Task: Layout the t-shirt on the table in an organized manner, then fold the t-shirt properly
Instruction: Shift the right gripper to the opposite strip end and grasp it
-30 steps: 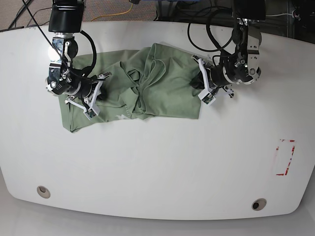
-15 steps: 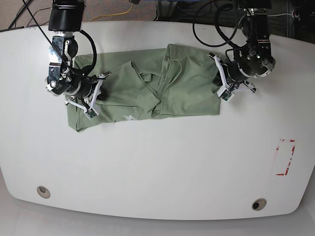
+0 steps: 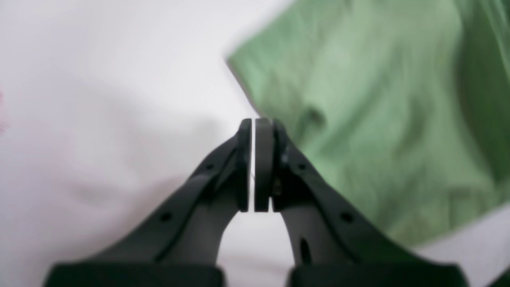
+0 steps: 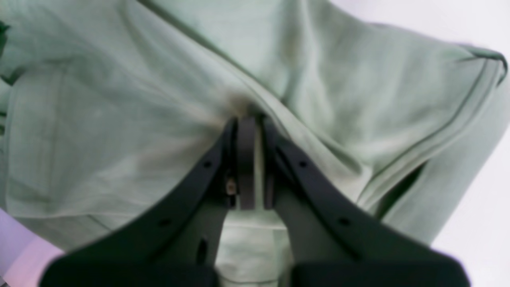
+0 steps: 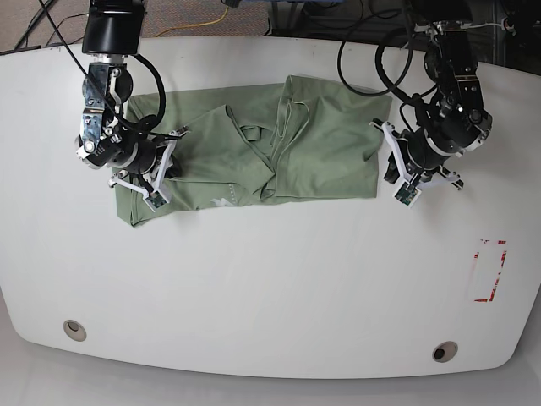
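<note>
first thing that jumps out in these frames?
The rumpled green t-shirt, spread wide across the far half of the white table, bunched in folds at its middle. The right hand is shut on a fold of cloth at the shirt's left end in the base view; the left hand is shut with nothing in it, just off the opposite edge.

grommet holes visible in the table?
2. One grommet hole sits near the table's front edge on the base view's left, the other near the front edge on the right. The t-shirt could hide more.
</note>
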### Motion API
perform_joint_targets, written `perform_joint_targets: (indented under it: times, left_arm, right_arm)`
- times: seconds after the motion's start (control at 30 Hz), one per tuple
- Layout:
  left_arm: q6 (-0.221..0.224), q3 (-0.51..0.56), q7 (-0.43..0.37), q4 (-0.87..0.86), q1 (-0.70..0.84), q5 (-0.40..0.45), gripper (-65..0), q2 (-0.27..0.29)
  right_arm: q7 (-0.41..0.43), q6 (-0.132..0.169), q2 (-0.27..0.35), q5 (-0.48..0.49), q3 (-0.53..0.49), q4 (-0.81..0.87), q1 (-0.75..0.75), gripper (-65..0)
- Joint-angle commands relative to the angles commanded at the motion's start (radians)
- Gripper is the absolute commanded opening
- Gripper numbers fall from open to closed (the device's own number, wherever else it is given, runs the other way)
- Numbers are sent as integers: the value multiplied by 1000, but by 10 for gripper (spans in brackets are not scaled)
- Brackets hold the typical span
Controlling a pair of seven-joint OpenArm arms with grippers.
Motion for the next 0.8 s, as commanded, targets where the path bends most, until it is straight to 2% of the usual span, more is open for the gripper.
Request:
perform_joint_targets:
  times: [0.17,0.27,0.47,0.7,0.8]
  left_arm:
    - [0,3,-3,-72,-49,2,-650,41]
    - [0,3,-37,-169,-72,2,-650,51]
    - [0,28,-170,-339,-71,2,-650,31]
    - [0,29,-242,-431,-43,2,-650,-9]
    - [0,29,-244,-462,-43,2,-650,-31]
  right_arm:
    - [-23,0,-2,0,5,48,11,-615]
    - [-77,0,-6,-5,37,114,28,-564]
    - [-184,0,-41,-2,141,227,64,-311]
    - [-270,0,-72,2,250,278,112,-5]
    - [-293,0,-94,2,338,275,129,0]
